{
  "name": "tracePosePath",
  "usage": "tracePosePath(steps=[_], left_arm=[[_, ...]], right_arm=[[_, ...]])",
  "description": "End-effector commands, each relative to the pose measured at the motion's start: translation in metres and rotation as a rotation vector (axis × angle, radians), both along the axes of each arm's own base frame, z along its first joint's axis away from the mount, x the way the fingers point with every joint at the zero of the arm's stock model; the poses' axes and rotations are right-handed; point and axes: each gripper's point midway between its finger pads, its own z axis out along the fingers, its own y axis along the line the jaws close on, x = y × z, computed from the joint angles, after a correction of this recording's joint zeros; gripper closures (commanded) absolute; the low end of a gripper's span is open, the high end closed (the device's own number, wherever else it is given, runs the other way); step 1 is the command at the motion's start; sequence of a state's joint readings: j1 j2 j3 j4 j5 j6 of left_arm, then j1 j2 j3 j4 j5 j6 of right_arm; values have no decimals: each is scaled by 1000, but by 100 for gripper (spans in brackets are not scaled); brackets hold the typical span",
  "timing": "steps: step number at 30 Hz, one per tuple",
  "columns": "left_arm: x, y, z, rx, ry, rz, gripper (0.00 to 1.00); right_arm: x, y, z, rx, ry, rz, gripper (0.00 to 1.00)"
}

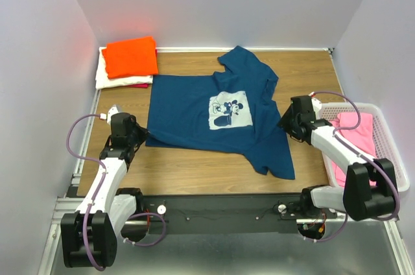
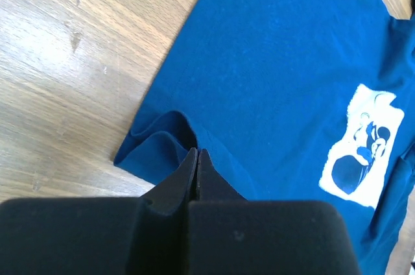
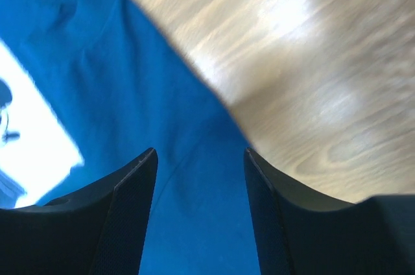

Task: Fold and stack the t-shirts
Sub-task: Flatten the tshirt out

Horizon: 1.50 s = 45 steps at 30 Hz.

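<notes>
Navy t-shirt: lay spread print-up in the middle of the counter, one sleeve pointing away from the arms
Left claw: fingers pressed together on the shirt's near-left hem corner, with the cloth bunched in a small fold at the tips
Right claw: fingers stood apart, low over the shirt's right edge between the two sleeves, nothing between them
Step in hand: judged to be securing a second grip before the first fold
Doing it well: the right claw likely needed to settle onto the shirt's edge and take both layers, then both claws lift evenly so the fold would not skew
Risk: the left pinch looked shallow and could slip
Finished stack: orange tee folded atop a cream-white tee, beyond the shirt's far-left corner
Waiting: pink tee in the basket to the shirt's right
</notes>
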<state>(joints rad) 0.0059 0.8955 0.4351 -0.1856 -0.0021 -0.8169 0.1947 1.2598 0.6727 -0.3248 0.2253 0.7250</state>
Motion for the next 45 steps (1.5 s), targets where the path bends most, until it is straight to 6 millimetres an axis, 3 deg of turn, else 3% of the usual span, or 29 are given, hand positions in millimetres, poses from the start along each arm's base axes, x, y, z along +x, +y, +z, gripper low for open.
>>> tracePosePath(steps=[1, 7, 9, 22, 26, 28, 30, 34, 36, 37, 39, 40, 45], left_arm=[[2, -8, 13, -20, -28, -40, 100], [4, -11, 14, -25, -37, -59, 100], [5, -12, 13, -23, -39, -64, 100], [8, -14, 15, -27, -47, -76, 100], [9, -13, 16, -25, -46, -76, 100], [10, -13, 17, -24, -47, -75, 100], [11, -13, 19, -21, -53, -79, 100], [17, -11, 33, 6, -77, -88, 100], [17, -9, 38, 27, -76, -93, 100], [20, -6, 46, 39, -92, -86, 100], [18, -5, 49, 50, -83, -84, 100], [18, -4, 51, 55, -86, -84, 100], [14, -9, 64, 44, -116, -104, 100]], right_arm=[[16, -22, 3, -60, 10, -70, 38], [33, -16, -5, -43, 25, -49, 45], [33, -12, -17, -31, 57, -35, 46], [12, -5, -47, 10, 125, -18, 46], [8, -6, -57, 11, 142, -21, 49], [9, -5, -55, 14, 134, -18, 57], [14, -5, -48, 15, 112, -19, 77], [21, -2, -20, 32, 44, -10, 98], [22, -4, -2, 28, 8, -15, 100], [22, -5, 19, 28, -32, -15, 99], [20, -11, 42, 10, -78, -29, 100], [16, -12, 65, 12, -123, -32, 100], [-3, -20, 118, 8, -227, -47, 100]])
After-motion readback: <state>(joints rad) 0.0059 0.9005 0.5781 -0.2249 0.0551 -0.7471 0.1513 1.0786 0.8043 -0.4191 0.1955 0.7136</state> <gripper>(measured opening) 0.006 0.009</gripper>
